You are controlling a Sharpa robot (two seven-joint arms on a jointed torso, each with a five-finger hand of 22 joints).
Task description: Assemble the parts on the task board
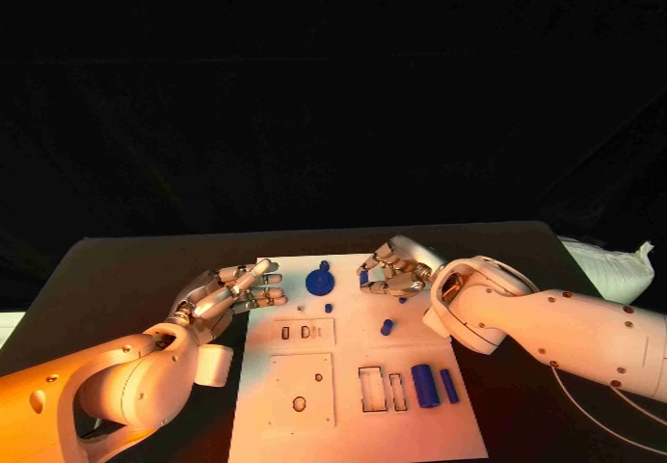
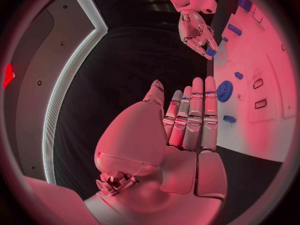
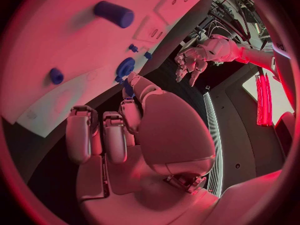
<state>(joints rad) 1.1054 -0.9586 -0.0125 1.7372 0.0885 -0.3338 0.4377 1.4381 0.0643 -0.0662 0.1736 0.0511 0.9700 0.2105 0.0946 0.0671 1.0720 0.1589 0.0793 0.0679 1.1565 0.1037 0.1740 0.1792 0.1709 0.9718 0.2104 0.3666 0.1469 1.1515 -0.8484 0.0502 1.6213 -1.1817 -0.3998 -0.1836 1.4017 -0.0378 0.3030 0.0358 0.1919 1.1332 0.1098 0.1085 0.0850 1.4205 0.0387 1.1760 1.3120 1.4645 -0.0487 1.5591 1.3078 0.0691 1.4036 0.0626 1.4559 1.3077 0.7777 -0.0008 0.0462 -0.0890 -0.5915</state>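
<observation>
One white board [image 1: 355,405]; two hands, left [image 1: 229,294] and right [image 1: 396,270]; one blue gear [image 1: 321,282]; two blue cylinders [image 1: 424,385], lower right of the board.

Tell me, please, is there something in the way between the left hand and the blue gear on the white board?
Nothing visible stands between them. The left hand is open at the task board's left edge with fingers stretched toward the blue gear, with bare board between them. The right hand, pinching a small blue part, is on the gear's other side.
</observation>
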